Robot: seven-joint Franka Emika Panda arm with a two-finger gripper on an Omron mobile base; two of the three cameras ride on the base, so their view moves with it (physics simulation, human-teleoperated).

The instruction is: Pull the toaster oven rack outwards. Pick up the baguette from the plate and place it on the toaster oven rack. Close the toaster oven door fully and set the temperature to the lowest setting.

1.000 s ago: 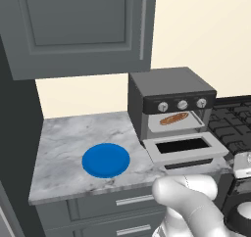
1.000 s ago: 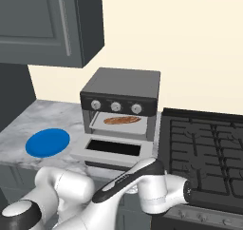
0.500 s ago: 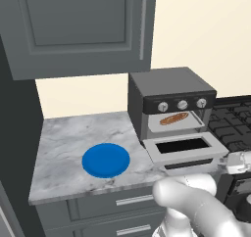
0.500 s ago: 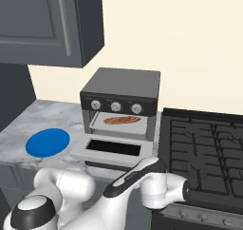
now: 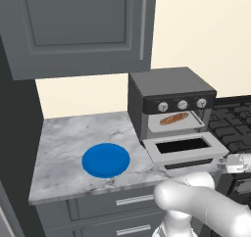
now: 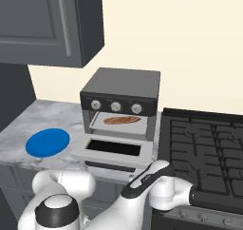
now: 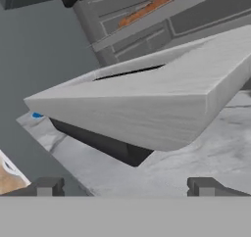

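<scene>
**Ana:** Two steps look finished to me: the slim brown baguette (image 5: 174, 118) lies on the thin light-grey rack (image 6: 118, 125) inside the boxy dark-grey toaster oven (image 5: 169, 98), and the flat round bright-blue plate (image 5: 106, 160) on the marble counter (image 5: 73, 143) is bare.

**Ben:** So closing comes next. The light-grey windowed door (image 5: 185, 149) hangs down flat, open toward the robot.

**Ana:** Where is the gripper (image 7: 125, 187)?

**Ben:** Low, in front of and below the door's outer edge, looking across its top face. The fingers (image 7: 46, 187) stand wide apart, holding nothing.

**Ana:** Then I would come up under that front edge, near its middle, and push it along an arc up and back.

**Ben:** Yes, following the hinge rather than shoving straight in. The rack seems to stick out slightly, so it may need to slide back as the door swings shut.
</scene>
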